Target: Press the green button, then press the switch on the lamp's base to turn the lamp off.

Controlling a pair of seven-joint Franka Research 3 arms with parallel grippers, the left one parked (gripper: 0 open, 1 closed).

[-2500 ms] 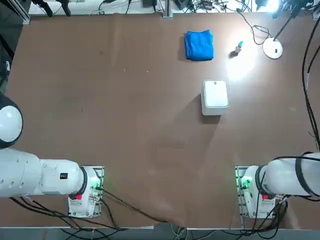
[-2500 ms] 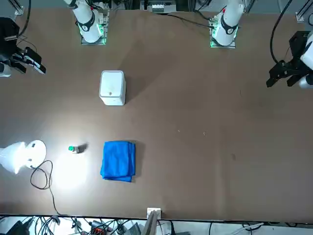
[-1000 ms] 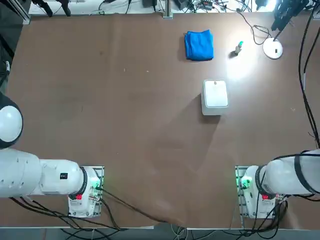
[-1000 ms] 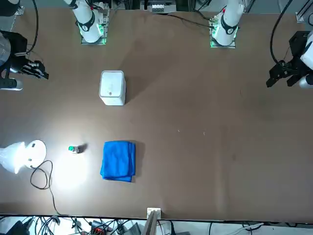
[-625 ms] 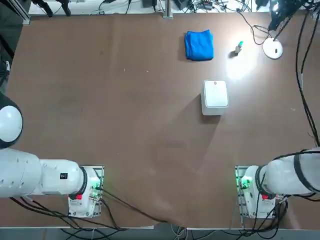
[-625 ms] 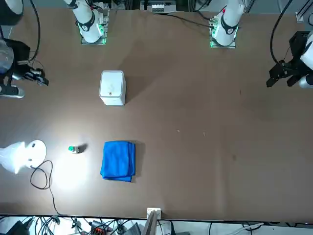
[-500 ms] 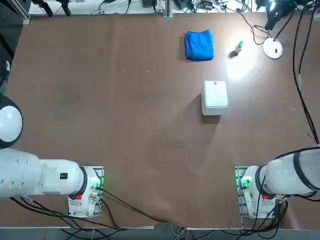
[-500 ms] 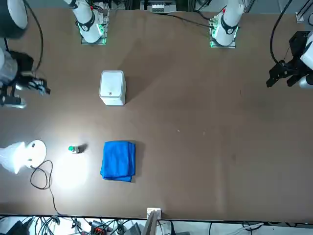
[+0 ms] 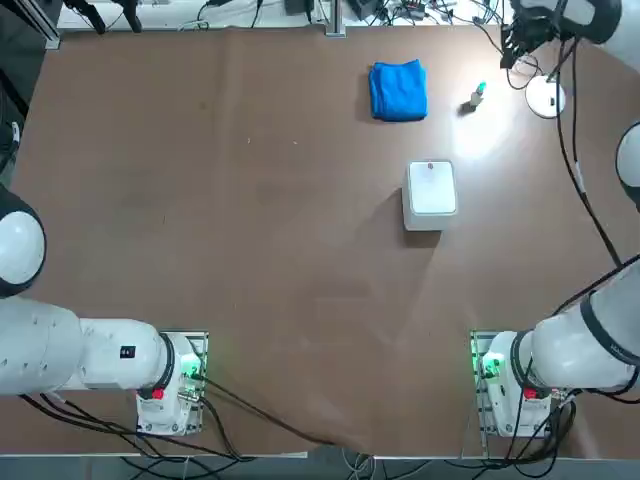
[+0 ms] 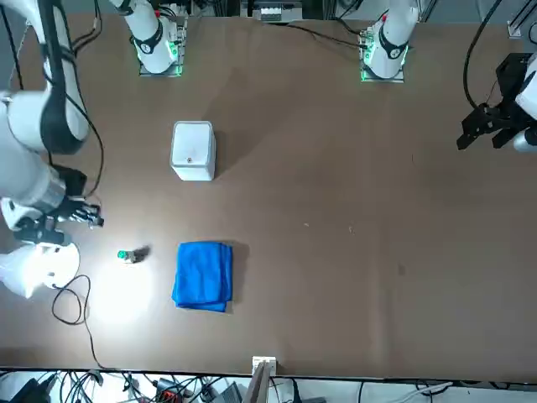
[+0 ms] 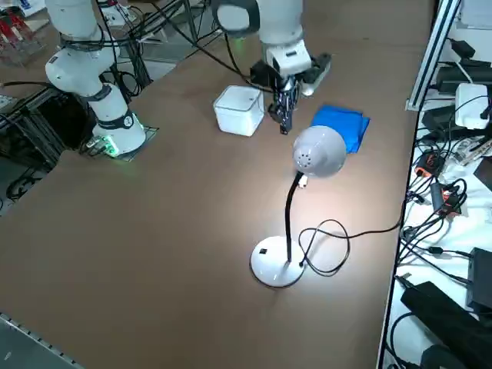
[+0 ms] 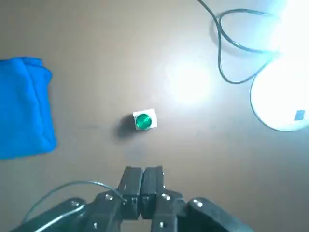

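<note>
The right gripper (image 12: 143, 181) hangs above the table with its fingers pressed together, holding nothing, just short of the green button (image 12: 143, 121). That button stands upright between the blue cloth (image 12: 21, 106) and the lamp's base (image 12: 282, 99), and the lamp (image 11: 315, 154) is lit.

A robotics lab: two white robot arms bolted to a wide brown table (image 9: 200, 200), tangled cables and power adapters (image 11: 453, 207) along its edge, aluminium frame rails (image 11: 432, 46), and equipment racks beyond.
</note>
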